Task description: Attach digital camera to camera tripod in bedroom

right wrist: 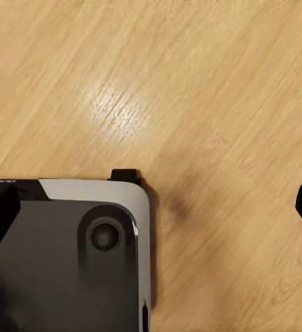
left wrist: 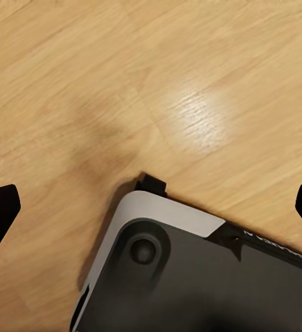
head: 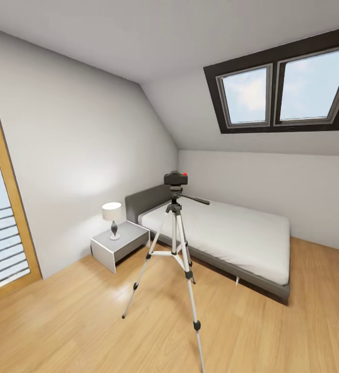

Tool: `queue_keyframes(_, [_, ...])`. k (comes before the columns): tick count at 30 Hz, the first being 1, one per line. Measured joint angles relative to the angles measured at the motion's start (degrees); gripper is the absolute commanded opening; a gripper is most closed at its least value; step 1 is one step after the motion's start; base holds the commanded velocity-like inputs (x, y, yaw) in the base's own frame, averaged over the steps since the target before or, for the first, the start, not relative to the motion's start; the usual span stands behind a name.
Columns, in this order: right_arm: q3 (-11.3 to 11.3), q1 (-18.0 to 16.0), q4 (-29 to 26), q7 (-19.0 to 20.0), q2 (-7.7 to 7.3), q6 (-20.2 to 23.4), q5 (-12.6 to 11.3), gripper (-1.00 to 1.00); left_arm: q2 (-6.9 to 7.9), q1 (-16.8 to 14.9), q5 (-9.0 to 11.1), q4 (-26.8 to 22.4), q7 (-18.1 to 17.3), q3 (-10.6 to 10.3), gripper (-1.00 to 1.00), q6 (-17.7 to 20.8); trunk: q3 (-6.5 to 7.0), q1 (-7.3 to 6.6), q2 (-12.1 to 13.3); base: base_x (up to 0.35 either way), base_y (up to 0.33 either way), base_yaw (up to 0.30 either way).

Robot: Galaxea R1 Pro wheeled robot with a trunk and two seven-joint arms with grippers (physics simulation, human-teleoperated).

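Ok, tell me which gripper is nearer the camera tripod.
Cannot tell. The left gripper and right gripper both hang open over the floor beside the robot's base, each at one corner; the camera tripod stands ahead, roughly centred.

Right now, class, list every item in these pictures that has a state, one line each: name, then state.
digital camera: sitting on top of the tripod head, upright, red button up.
camera tripod: standing, legs spread on the wood floor.
lamp: upright on the nightstand; lit or not, cannot tell.
skylight windows: appear closed.
left end effector: open, holding nothing.
right end effector: open, holding nothing.
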Motion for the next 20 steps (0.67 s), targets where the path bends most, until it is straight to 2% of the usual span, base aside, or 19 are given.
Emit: queue_keyframes(20, [0.04, 0.0, -0.01, -0.04, -0.17, -0.11, 0.01, 1.0, 0.0, 0.0, 0.0, 0.0, 0.0, 0.0, 1.0, 0.0, 0.0, 0.0, 0.0, 0.0, 0.0, 0.0])
